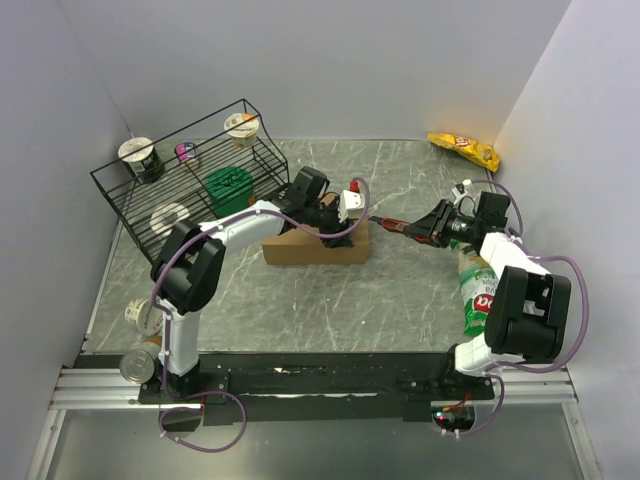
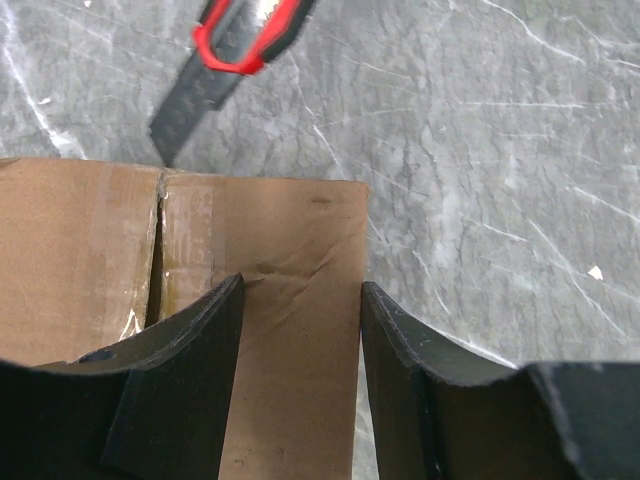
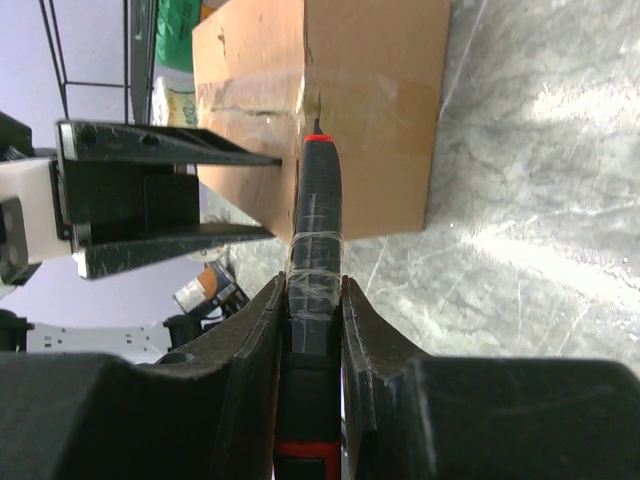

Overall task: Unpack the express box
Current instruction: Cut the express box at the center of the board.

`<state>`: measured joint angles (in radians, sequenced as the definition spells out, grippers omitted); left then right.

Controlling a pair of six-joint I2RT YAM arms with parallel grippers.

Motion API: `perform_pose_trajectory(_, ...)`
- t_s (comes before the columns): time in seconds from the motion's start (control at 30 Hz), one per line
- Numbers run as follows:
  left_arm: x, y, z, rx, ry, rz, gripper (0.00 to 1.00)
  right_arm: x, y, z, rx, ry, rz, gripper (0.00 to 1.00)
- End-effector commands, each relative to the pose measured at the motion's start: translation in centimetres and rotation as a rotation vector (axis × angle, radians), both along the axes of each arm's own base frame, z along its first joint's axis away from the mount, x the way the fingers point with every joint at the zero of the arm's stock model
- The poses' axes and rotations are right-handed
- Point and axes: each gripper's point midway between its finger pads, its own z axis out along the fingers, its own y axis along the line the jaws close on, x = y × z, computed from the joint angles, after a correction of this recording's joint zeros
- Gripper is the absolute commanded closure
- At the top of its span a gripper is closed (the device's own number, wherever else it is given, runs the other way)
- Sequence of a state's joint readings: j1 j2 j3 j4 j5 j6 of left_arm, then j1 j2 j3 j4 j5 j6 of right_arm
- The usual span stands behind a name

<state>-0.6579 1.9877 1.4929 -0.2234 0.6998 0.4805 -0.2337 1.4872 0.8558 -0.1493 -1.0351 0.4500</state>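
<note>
The marble table [image 1: 400,300] carries everything. The black wire rack [image 1: 200,205] stands close by, to the left of the left claw. The express box [image 1: 315,248] sits mid-table. It lies directly under the left claw [image 2: 300,290] and straight ahead of the right claw [image 3: 315,285], with its near end face turned toward the right one.

The box's long axis runs across the table, roughly in line with the right arm's reach. Its taped centre seam [image 2: 160,230] runs away from that claw along the top.

The left claw hangs spread over the end of the box nearest the knife, one finger at the box's edge. I can't tell whether it presses on the cardboard.

The right claw is pinched tight on the handle of a red-and-black utility knife [image 3: 318,200], whose tip sits at the seam's near end. To my eye, the next cut depends on keeping the blade along that seam line.
</note>
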Motion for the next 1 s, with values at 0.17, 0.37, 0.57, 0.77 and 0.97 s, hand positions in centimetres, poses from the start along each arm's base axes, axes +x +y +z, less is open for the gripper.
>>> perform_pose_trajectory(0.17, 0.5, 1.5, -4.9, 0.12, 0.116, 0.113, 0.5, -3.0, 1.0, 2.4, 0.038, -0.001, 0.098, 1.0)
perform_pose_trajectory(0.37, 0.0, 1.6, -4.9, 0.116, 0.128, 0.098, 0.5, -3.1, -0.8, 3.2, -0.024, -0.04, 0.078, 1.0)
perform_pose_trajectory(0.57, -0.9, 1.7, -4.8, 0.106, 0.149, 0.067, 0.49, 1.2, -2.4, 3.7, -0.047, -0.122, -0.023, 1.0)
perform_pose_trajectory(0.77, -1.3, 1.8, -4.8, 0.112, 0.155, 0.054, 0.49, 4.0, -2.4, 3.0, -0.042, -0.126, -0.061, 1.0)
perform_pose_trajectory(0.97, -1.3, 1.9, -4.7, 0.114, 0.156, 0.058, 0.49, 5.0, -1.1, 3.1, -0.022, -0.134, -0.028, 1.0)
